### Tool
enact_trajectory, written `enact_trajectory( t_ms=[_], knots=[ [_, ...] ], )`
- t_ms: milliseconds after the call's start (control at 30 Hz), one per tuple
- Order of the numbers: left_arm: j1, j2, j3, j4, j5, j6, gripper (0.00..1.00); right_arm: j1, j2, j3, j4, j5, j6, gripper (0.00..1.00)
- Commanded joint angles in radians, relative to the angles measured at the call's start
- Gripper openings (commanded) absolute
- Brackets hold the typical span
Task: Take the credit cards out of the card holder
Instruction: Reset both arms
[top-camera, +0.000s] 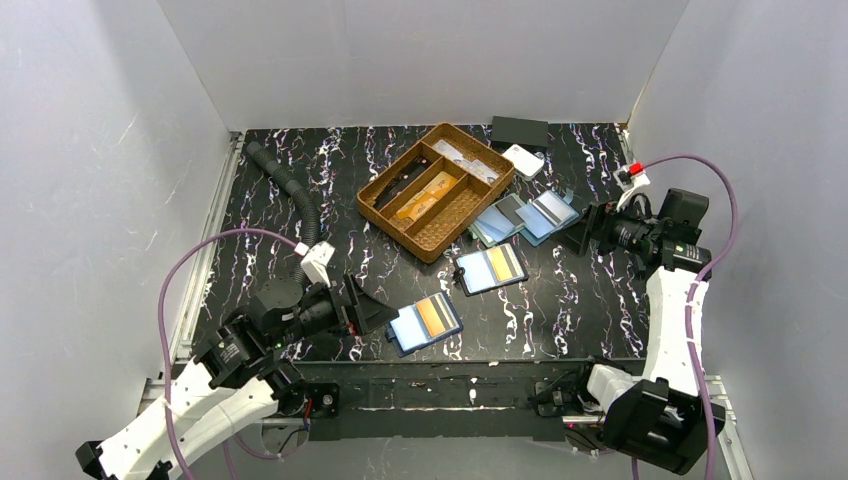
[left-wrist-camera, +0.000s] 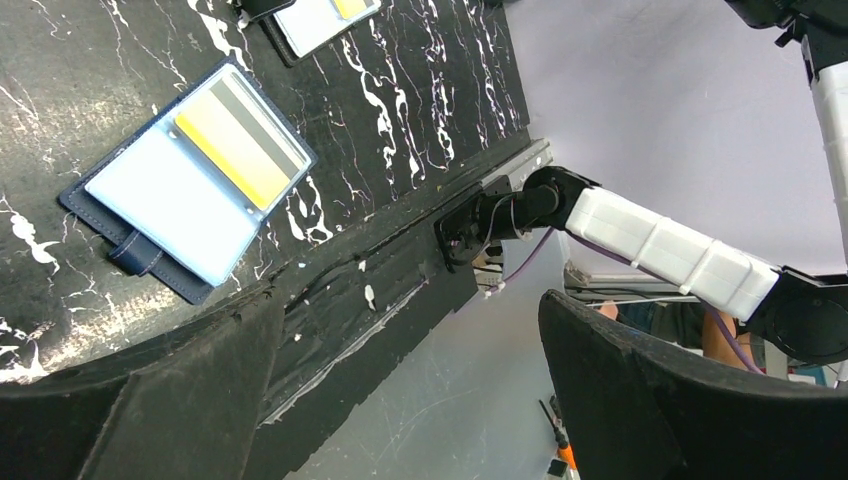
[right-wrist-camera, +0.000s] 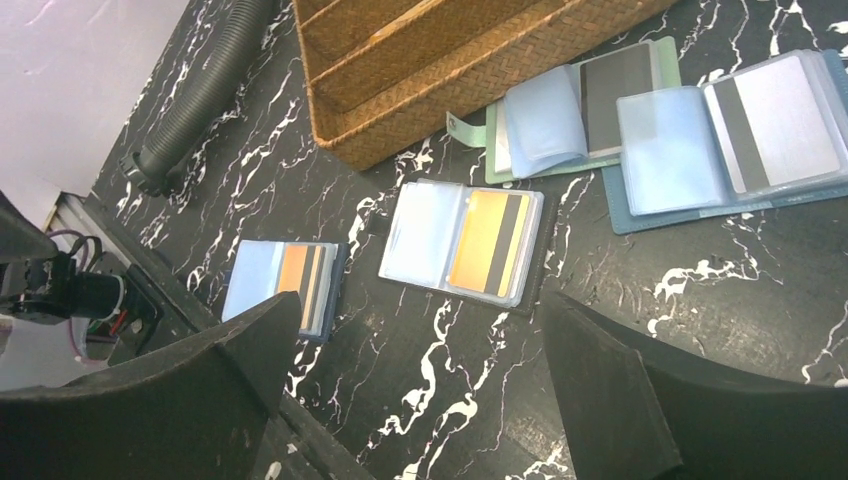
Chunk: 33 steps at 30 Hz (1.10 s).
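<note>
Plain white walls box in a black counter (top-camera: 300, 170) with a glossy marble pattern, veined in white and violet. At the bottom of the overhead view, two white-shelled arms reach in from the near edge. The left claw (top-camera: 375, 310), at the lower left of the frame, has its matte black, wedge-shaped fingers spread wide and holds nothing. The right claw (top-camera: 582, 232), toward the right edge, stands equally wide and empty.

Just beside the left claw, at lower centre, lies the nearest card holder (top-camera: 424, 323). It is a navy stitched folding cover, open and flat, with clear plastic sleeves. A yellow-orange credit card (top-camera: 433, 316) with a dark stripe sits inside the sleeve on the frame's right half. A little farther up, near the middle of the frame, a second card holder (top-camera: 490, 268) lies open the same way. It is dark-edged, and an orange striped card (top-camera: 499, 265) is sleeved in its right half.

Beyond these, at centre right, a pale green holder (top-camera: 500, 218) and a light blue holder (top-camera: 548, 215) lie open side by side, touching. Grey cards with dark stripes show through their glossy sleeves. The green one lies just beside a rectangular woven wicker tray (top-camera: 436, 188) divided into compartments. A ribbed black hose (top-camera: 290, 185) curves along the upper left. A flat black box (top-camera: 519, 131) and a small white rounded case (top-camera: 523, 160) rest near the far edge.
</note>
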Motion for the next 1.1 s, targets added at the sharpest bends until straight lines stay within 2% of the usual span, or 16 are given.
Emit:
enact_trajectory(
  t_ms=[0, 267, 733, 1067],
  knots=[
    [0.003, -0.002, -0.016, 0.066, 0.022, -0.020, 0.98, -0.004, 0.007, 0.043, 0.010, -0.089, -0.045, 0.98],
    [0.003, 0.002, -0.103, 0.137, -0.003, -0.111, 0.98, -0.004, 0.012, -0.057, 0.100, -0.146, -0.073, 0.98],
    [-0.007, 0.375, -0.110, 0.306, 0.014, -0.091, 0.98, -0.004, 0.034, -0.219, 0.240, -0.163, -0.109, 0.98],
    [-0.010, 0.471, -0.199, 0.500, 0.017, -0.143, 0.94, -0.004, -0.001, -0.263, 0.277, -0.121, -0.101, 0.98]
  ],
)
